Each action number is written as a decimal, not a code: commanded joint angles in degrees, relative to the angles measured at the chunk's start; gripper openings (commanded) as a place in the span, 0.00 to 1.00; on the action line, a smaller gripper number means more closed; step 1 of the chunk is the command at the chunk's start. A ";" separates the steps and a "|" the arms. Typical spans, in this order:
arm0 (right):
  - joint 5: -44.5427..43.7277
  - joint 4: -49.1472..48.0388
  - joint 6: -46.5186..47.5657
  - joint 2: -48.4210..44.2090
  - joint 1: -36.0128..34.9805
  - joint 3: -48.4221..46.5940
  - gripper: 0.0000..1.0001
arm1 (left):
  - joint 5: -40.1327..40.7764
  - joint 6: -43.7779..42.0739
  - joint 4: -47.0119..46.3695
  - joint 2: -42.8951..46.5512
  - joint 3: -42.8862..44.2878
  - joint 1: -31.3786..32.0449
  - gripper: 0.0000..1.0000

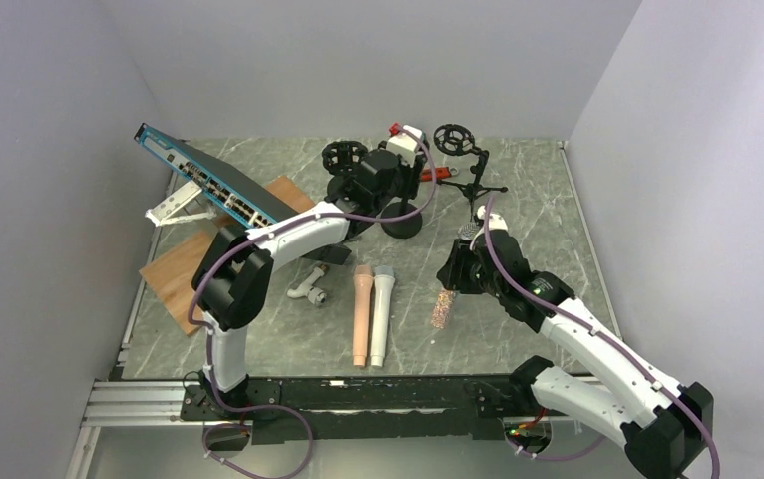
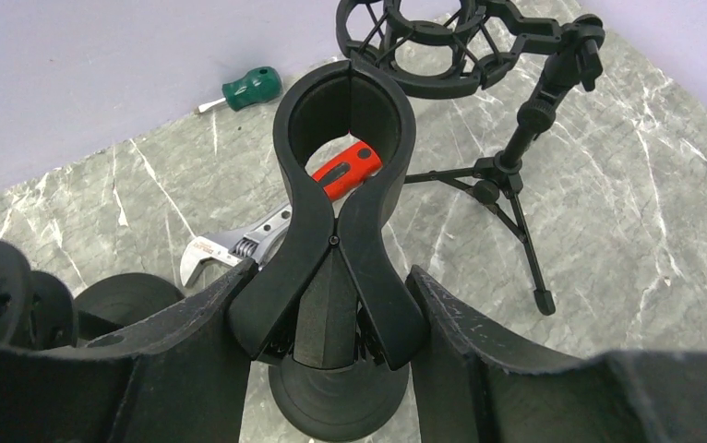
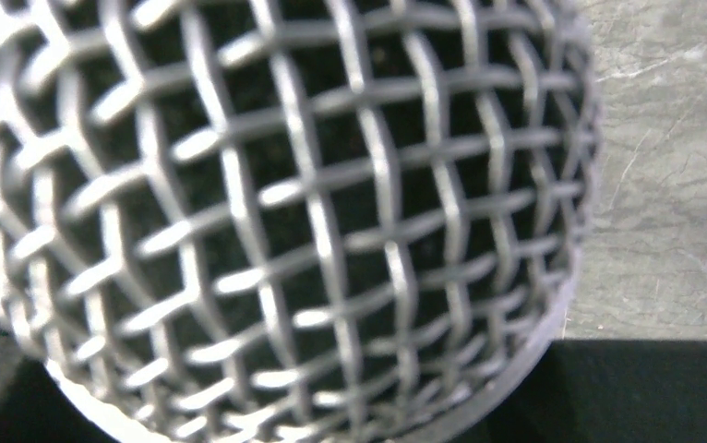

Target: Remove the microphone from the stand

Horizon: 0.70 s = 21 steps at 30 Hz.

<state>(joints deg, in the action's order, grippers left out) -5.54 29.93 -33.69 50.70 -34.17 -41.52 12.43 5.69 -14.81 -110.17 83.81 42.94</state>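
The microphone has a silver mesh head (image 1: 470,233) and a glittery pink body (image 1: 445,307). My right gripper (image 1: 461,267) is shut on its middle and holds it above the table, apart from the stand. In the right wrist view the mesh head (image 3: 276,212) fills the frame and hides the fingertips. The black stand has a round base (image 1: 403,226) and a spring clip (image 2: 343,138) whose ring is empty. My left gripper (image 2: 329,277) is shut on the clip's levers, with a finger (image 2: 193,351) on each side.
A peach microphone (image 1: 362,314) and a white one (image 1: 382,317) lie at the front centre. A tripod shock mount (image 1: 470,165), a red-handled wrench (image 2: 267,217), a green screwdriver (image 2: 250,88), a tilted network switch (image 1: 213,180) and a wooden board (image 1: 174,274) stand around.
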 commanded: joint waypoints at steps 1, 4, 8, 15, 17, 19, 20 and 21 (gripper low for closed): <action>1.79 -3.94 -0.98 0.40 -0.02 -0.18 0.00 | 0.79 1.88 17.34 -3.84 7.00 0.40 0.43; 3.94 -4.49 -1.27 1.92 0.00 0.18 0.00 | -0.01 3.25 19.64 -1.71 8.92 0.46 0.66; 12.85 -9.14 -2.70 4.96 -0.02 2.27 0.00 | -3.56 5.03 20.44 2.87 9.99 0.40 0.99; 22.84 -21.02 -7.78 7.42 -0.05 10.44 0.00 | -8.08 9.70 26.71 11.03 10.88 0.48 0.99; 24.24 -21.87 -7.92 9.09 -0.07 10.75 0.01 | -9.86 10.78 26.00 14.55 7.60 0.43 0.99; 25.41 -22.77 -8.07 10.61 -0.10 11.12 0.02 | -11.72 11.36 25.97 17.70 6.10 0.41 0.99; 25.93 -23.39 -8.25 11.36 -0.10 11.35 0.02 | -12.60 11.57 26.49 19.06 6.07 0.43 0.99; 26.43 -24.17 -8.50 12.06 -0.14 11.57 0.04 | -13.83 11.68 27.10 20.51 6.28 0.43 0.99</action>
<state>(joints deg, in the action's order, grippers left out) 15.94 13.98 -40.16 61.19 -34.20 -30.17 4.05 14.79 11.94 -97.06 90.39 43.00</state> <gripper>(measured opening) 0.445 0.994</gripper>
